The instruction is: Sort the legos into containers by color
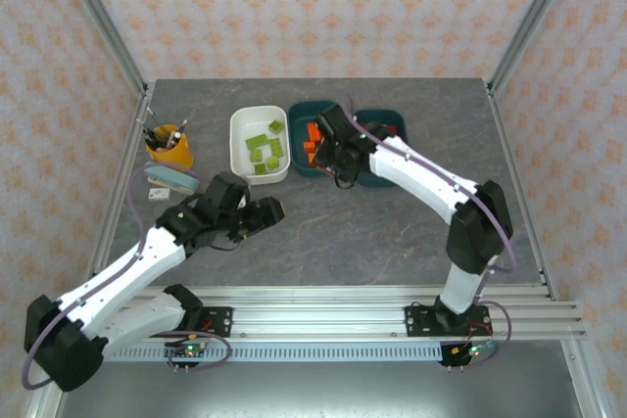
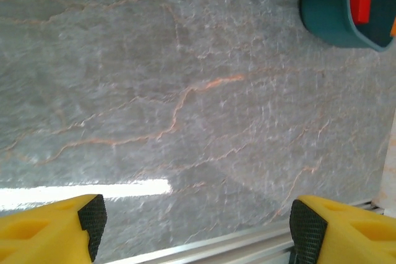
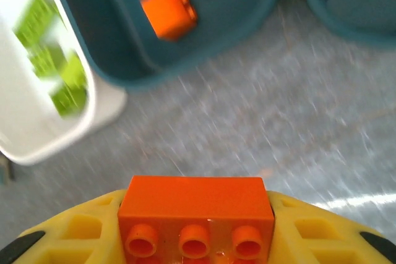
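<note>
At rear: white tub, green bricks | teal tub, orange bricks | right pincer grips orange brick | left pincer wide

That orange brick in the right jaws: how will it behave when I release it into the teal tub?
The orange brick looks rigid, its edges square between the right jaws, so it probably won't deform. Flat sides suggest it will settle rather than roll. The glossy plastic may be somewhat slippery.
</note>
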`<control>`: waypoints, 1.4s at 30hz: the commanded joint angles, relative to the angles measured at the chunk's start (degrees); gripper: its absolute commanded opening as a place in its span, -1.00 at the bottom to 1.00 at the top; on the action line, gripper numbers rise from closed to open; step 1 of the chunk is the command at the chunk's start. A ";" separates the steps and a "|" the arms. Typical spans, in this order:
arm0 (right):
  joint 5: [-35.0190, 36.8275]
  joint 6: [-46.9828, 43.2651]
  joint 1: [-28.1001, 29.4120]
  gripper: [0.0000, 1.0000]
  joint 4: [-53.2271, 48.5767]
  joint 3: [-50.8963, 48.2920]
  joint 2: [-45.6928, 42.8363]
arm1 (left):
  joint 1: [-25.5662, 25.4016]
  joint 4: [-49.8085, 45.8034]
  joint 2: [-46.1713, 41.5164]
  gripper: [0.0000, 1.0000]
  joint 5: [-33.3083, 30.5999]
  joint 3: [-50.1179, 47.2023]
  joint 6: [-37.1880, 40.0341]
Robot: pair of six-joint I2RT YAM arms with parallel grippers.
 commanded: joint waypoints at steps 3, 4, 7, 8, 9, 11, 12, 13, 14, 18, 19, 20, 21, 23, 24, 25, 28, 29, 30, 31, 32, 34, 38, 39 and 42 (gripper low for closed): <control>-4.49 2.72 -4.06 -0.18 2.73 10.73 10.43 | 6.07 6.90 6.12 0.61 0.81 5.67 0.48; -5.07 3.91 -4.59 -0.18 3.17 12.88 12.47 | 7.58 8.01 7.24 0.62 1.64 6.23 0.63; -6.19 7.84 -5.83 -0.18 4.09 18.24 17.90 | 10.69 11.26 10.41 0.62 3.47 7.89 0.92; -6.33 8.85 -6.13 -0.18 4.29 19.73 19.41 | 11.33 11.96 11.36 0.62 3.84 8.51 1.27; -6.23 9.99 -6.46 -0.18 4.62 21.39 20.85 | 11.94 12.45 12.37 0.62 4.10 9.38 1.73; -6.08 11.95 -7.02 -0.18 5.76 23.85 23.58 | 12.71 12.73 14.33 0.62 4.33 11.32 2.55; -6.05 12.95 -7.26 -0.18 6.33 25.22 25.00 | 13.10 12.88 15.27 0.62 4.33 12.24 2.97; -6.19 13.92 -7.53 -0.18 6.78 26.60 26.33 | 13.40 13.07 16.02 0.61 4.33 12.88 3.07; -6.37 14.57 -7.73 -0.18 7.11 27.87 27.61 | 13.74 13.24 16.60 0.61 4.41 13.36 3.12; -6.88 17.09 -8.40 -0.18 7.46 33.83 33.00 | 14.38 13.12 18.38 0.62 4.59 14.78 3.35; -7.13 17.71 -8.50 -0.18 7.55 35.46 34.36 | 14.39 12.90 18.61 0.62 4.59 14.94 3.47; -7.27 18.26 -8.62 -0.18 7.61 36.77 35.48 | 14.47 12.70 18.68 0.62 4.59 14.94 3.54; -7.64 18.87 -8.70 -0.18 7.80 38.12 36.80 | 14.50 12.28 18.71 0.62 4.59 15.01 3.76; -8.06 19.89 -8.87 -0.18 8.34 40.37 38.85 | 14.70 11.51 18.58 0.62 4.59 15.08 4.28; -8.29 20.52 -8.90 -0.18 8.77 41.36 39.89 | 14.82 11.12 18.51 0.62 4.63 15.05 4.50; -8.53 21.15 -8.96 -0.18 8.94 42.32 40.77 | 14.92 10.74 18.43 0.62 4.81 15.02 4.69; -9.20 22.79 -9.07 -0.18 10.17 44.36 43.03 | 15.14 9.98 18.23 0.62 4.95 14.92 5.24; -9.36 23.27 -9.07 -0.18 10.35 44.90 43.62 | 15.27 9.73 18.18 0.61 4.95 14.86 5.37; -9.71 23.72 -9.07 -0.18 10.52 45.43 44.28 | 15.26 9.53 18.05 0.61 4.95 14.86 5.48; -9.95 24.17 -9.04 -0.17 10.61 45.87 44.81 | 15.27 9.33 18.00 0.61 4.95 14.78 5.57; -10.12 24.51 -9.05 -0.17 10.61 46.13 45.20 | 15.35 9.20 17.88 0.61 4.96 14.70 5.66; -10.82 25.26 -9.07 -0.14 11.11 46.39 45.98 | 15.35 9.04 17.70 0.61 5.03 14.44 5.67; -11.34 25.75 -9.03 0.11 10.16 46.82 46.39 | 15.35 8.89 17.28 0.61 4.95 13.99 5.71; -11.16 25.35 -9.07 0.20 9.40 47.12 46.31 | 15.34 8.86 17.17 0.61 4.95 13.94 5.67; -10.47 23.95 -8.99 0.36 7.78 47.43 45.56 | 15.36 9.10 16.89 0.61 4.95 13.60 5.40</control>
